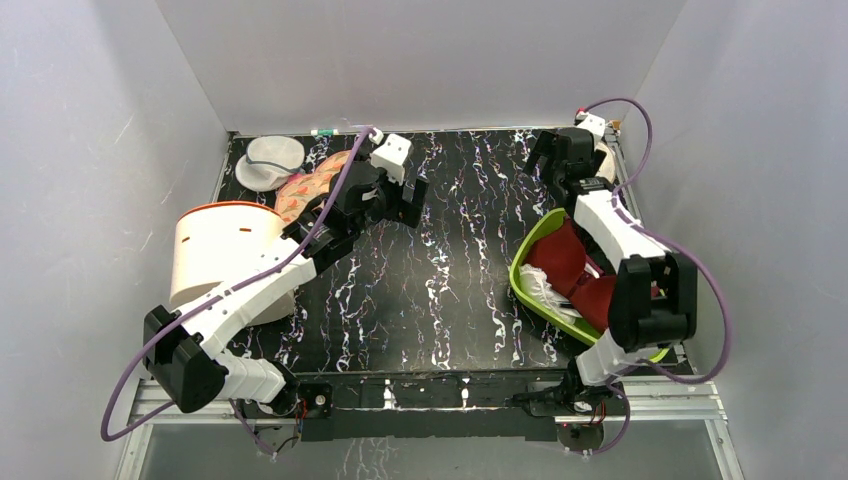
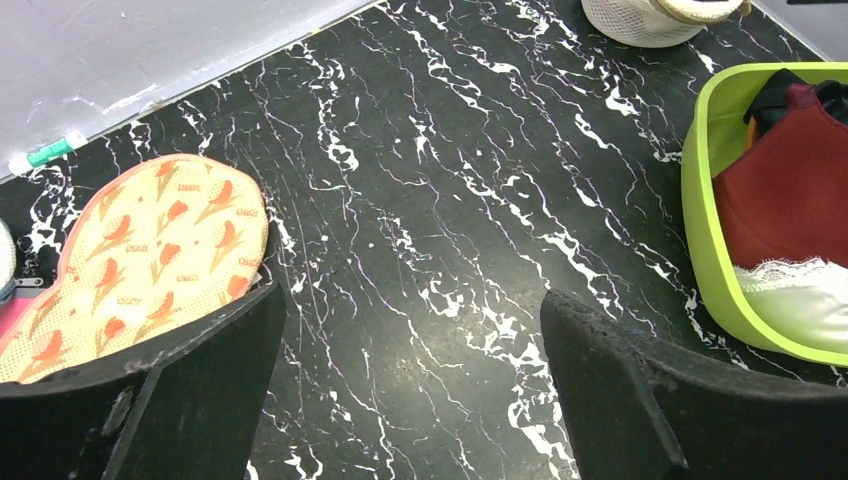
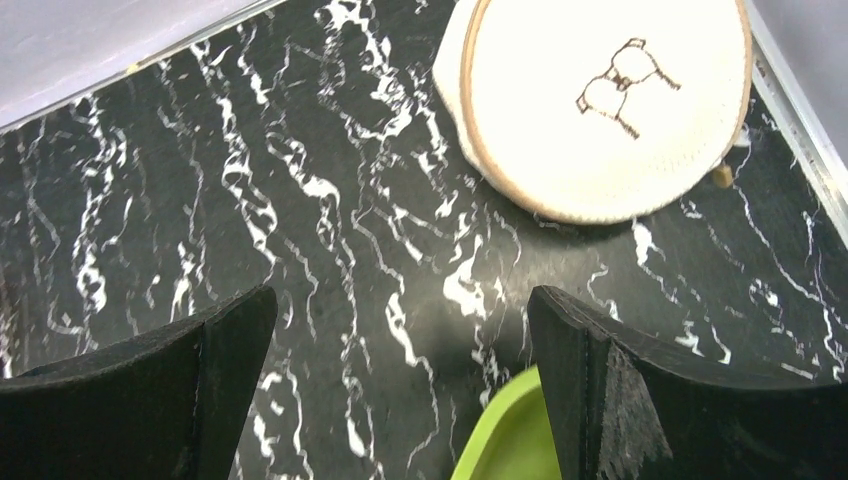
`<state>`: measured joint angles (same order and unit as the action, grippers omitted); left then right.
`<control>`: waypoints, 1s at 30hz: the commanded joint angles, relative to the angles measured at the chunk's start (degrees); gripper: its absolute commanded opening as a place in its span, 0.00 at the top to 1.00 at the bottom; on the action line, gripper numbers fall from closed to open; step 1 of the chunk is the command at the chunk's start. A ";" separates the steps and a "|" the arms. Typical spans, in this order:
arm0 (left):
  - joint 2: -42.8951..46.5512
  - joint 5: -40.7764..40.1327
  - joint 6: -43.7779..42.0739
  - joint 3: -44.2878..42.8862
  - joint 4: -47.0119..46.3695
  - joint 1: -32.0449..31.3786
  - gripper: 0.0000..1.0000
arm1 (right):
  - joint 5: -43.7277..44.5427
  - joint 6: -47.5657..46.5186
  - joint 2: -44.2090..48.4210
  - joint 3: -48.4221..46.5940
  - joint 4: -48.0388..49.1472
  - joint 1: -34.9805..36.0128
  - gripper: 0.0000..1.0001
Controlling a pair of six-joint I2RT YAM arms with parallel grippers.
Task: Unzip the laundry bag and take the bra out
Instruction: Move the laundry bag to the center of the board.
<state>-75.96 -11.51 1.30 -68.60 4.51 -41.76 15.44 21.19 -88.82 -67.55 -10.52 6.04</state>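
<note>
The laundry bag (image 3: pixel 610 100) is a round cream-white mesh pod with a small dark bra drawing on it. It lies closed at the back right corner of the table, and its edge shows in the left wrist view (image 2: pixel 640 15). In the top view only a sliver (image 1: pixel 604 158) shows behind my right gripper. The bright red bra is hidden. My right gripper (image 3: pixel 400 300) is open and empty, hovering just short of the bag (image 1: pixel 548 168). My left gripper (image 2: pixel 410 300) is open and empty over bare table at the back middle (image 1: pixel 402 212).
A lime-green basket (image 1: pixel 520 285) with maroon garments and white lace stands at the right, under my right arm. A white tub with an orange rim (image 1: pixel 215 250), a greyish mesh pod (image 1: pixel 270 160) and an orange-patterned pad (image 2: pixel 150 260) stand at the back left.
</note>
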 commanded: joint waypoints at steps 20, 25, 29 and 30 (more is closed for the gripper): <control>-3.55 -3.18 -2.29 1.24 -2.53 -0.34 0.02 | -0.14 -4.02 -26.76 -26.86 1.71 -5.32 0.02; -3.62 -2.52 -1.72 0.94 -2.31 -0.32 0.02 | 10.59 -3.19 -27.61 -23.51 2.60 -5.41 0.02; -3.75 -2.20 -1.56 0.93 -2.32 -0.34 0.02 | 14.74 -3.45 -30.69 -24.12 1.31 -5.60 0.02; -3.87 -2.20 -1.60 0.86 -2.17 -0.34 0.02 | 14.84 -3.91 -31.59 -24.74 0.32 -5.60 0.02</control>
<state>-80.25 -14.15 -0.43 -67.09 3.05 -41.76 23.81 18.13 -117.40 -90.96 -10.81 0.86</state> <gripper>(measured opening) 0.983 0.980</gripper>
